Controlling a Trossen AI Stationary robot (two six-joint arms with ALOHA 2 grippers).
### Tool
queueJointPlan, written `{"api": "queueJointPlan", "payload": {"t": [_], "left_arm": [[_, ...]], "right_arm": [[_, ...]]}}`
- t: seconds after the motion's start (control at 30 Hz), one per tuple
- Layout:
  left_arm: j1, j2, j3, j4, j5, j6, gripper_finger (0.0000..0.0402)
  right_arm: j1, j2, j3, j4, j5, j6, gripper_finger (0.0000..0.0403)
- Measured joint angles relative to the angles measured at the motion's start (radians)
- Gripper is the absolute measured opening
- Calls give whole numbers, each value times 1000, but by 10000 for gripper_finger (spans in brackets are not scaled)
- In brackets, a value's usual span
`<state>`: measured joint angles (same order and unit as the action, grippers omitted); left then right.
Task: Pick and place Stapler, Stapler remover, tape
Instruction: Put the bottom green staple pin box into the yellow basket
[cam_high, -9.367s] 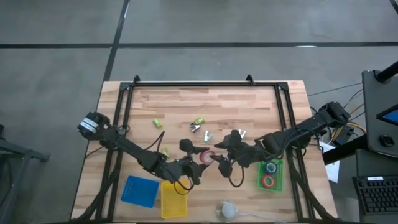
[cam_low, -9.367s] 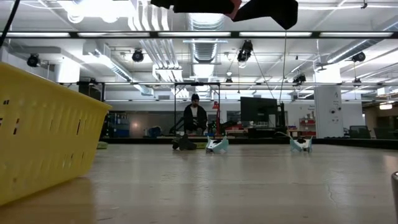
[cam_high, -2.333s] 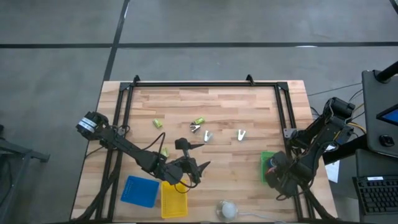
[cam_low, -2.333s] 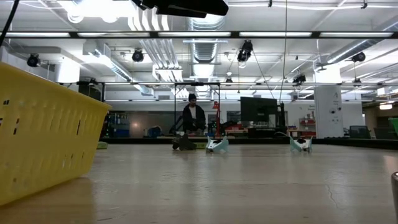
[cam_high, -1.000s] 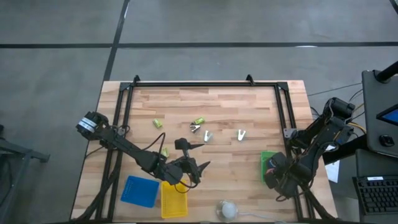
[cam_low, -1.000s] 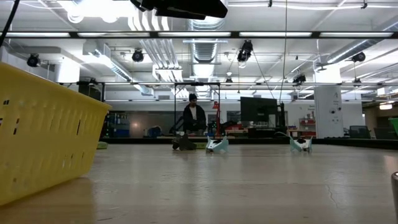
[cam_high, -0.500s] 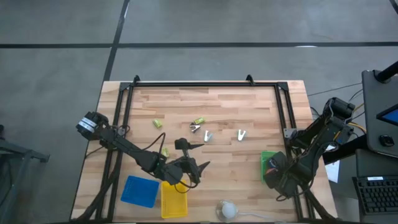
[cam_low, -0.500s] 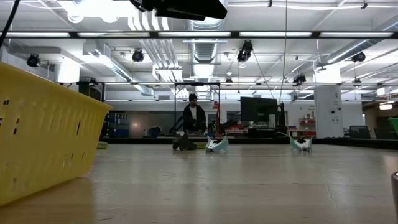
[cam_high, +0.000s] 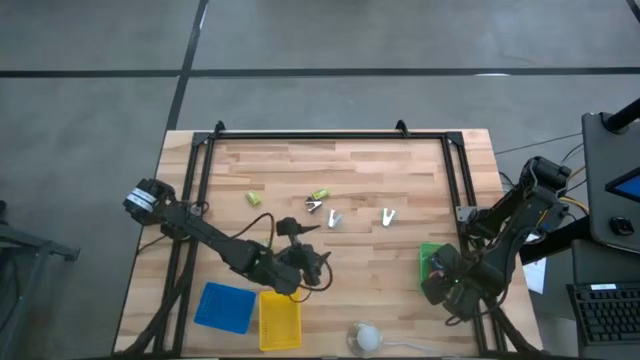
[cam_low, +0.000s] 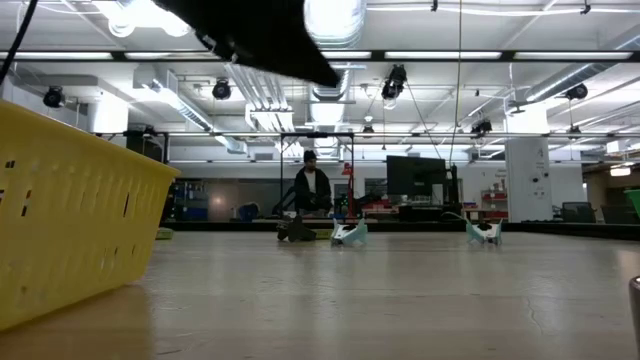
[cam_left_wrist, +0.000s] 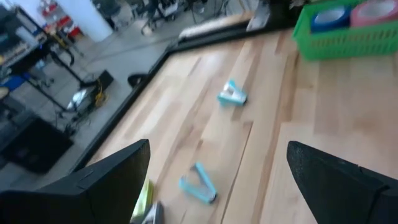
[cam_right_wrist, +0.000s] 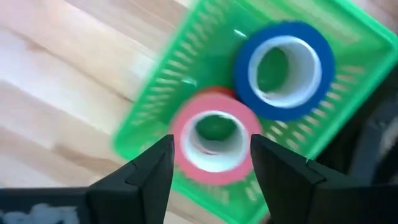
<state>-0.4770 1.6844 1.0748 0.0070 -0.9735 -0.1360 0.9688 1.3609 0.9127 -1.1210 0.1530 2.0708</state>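
In the right wrist view the green basket (cam_right_wrist: 155, 93) holds a blue tape roll (cam_right_wrist: 283, 62) and a pinkish-red roll (cam_right_wrist: 214, 134) with a red edge showing under it. My right gripper (cam_right_wrist: 211, 140) hovers open above the pinkish-red roll, one finger on either side of it; touching cannot be told. My left gripper (cam_left_wrist: 219, 149) is open above the table's middle (cam_high: 318, 262). Two pale staple removers (cam_high: 313, 206) (cam_high: 333, 218) (cam_high: 388, 216), a dark one and green staplers (cam_high: 254, 199) (cam_high: 319, 194) lie on the wood.
A blue basket (cam_high: 224, 307) and a yellow basket (cam_high: 280, 322) stand at the near edge, with a white object (cam_high: 365, 337) beside them. A black frame (cam_high: 320, 135) borders the table. A third green stapler (cam_high: 264, 243) lies by the left arm. A person (cam_low: 313, 185) shows far behind.
My left gripper has turned and shifted a little toward the table's far edge; in the low view its dark shape now reaches lower and more to the left. The right arm has moved across and down to the green basket.
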Motion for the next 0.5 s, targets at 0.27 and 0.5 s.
{"api": "queueJointPlan", "payload": {"t": [0.27, 0.5], "left_arm": [[24, -2, 0, -312, -41, -377, 381], [73, -3, 0, -714, 79, -869, 381]], "right_arm": [[0, 0, 77, 2, 269, -91, 199], [-1, 0, 82, 1, 452, -133, 201]]}}
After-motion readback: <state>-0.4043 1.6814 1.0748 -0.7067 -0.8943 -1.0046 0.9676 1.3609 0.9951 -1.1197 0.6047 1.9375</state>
